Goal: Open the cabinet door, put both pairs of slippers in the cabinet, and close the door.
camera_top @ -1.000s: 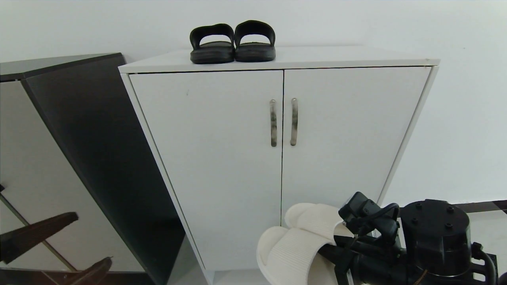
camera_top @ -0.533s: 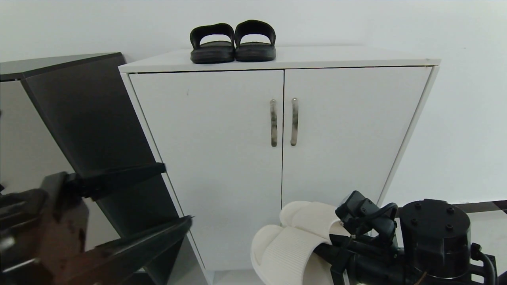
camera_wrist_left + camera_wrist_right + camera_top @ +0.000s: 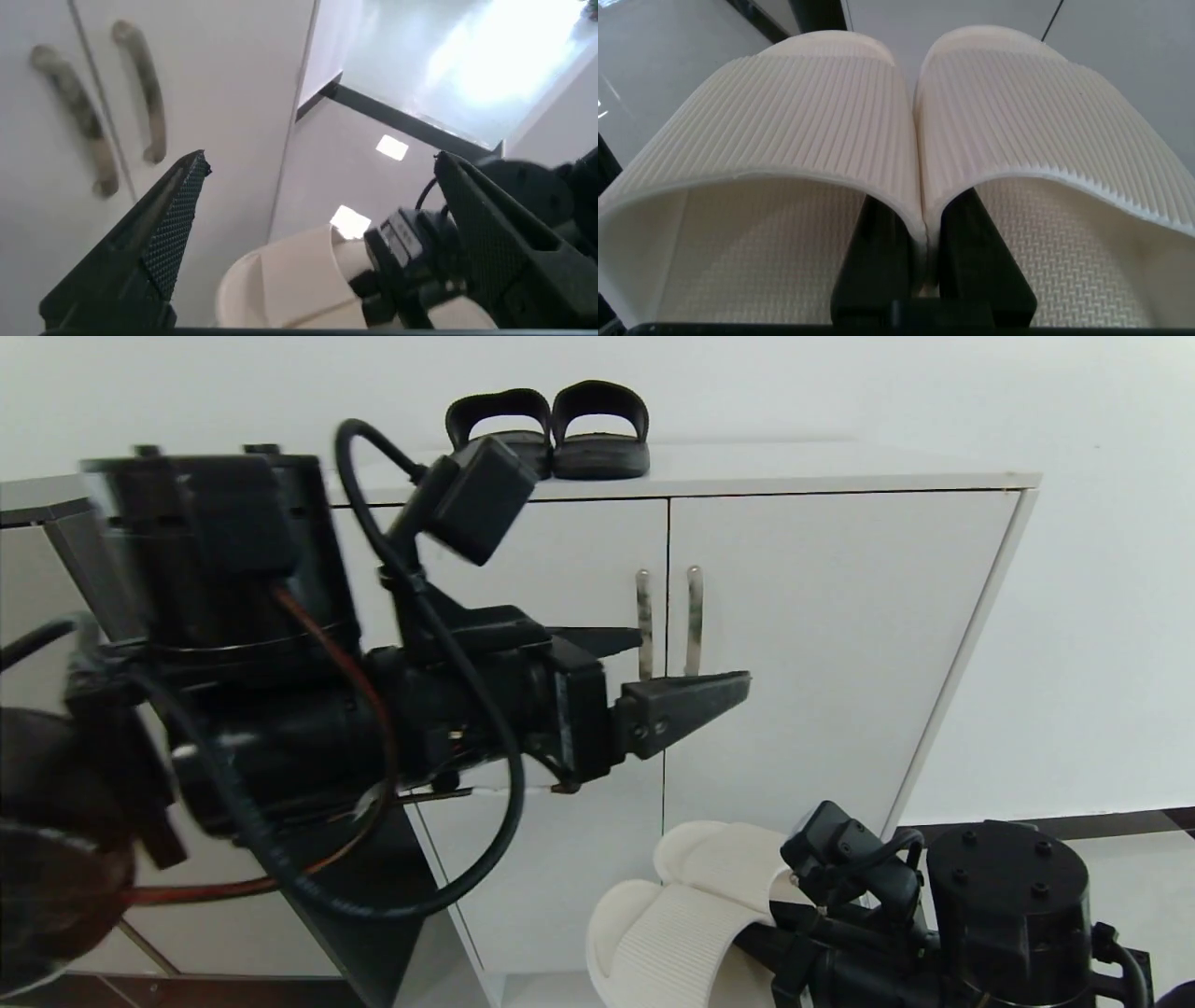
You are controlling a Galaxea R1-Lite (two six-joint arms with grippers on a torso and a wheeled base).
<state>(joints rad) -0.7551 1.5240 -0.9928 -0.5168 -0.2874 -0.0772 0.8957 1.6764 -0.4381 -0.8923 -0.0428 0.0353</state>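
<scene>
Doors (image 3: 822,644) shut, left gripper (image 3: 693,658) poised at cabinet handles (image 3: 644,616)
Fingers apart, it hangs just before the paired handles; it should probably close on one handle alone, then pull along that door's swing. Black slippers (image 3: 551,429) sit on the cabinet top (image 3: 840,471). Lower right, the right gripper (image 3: 920,271) is clamped on white slippers (image 3: 691,905), held low before the right-hand door.
</scene>
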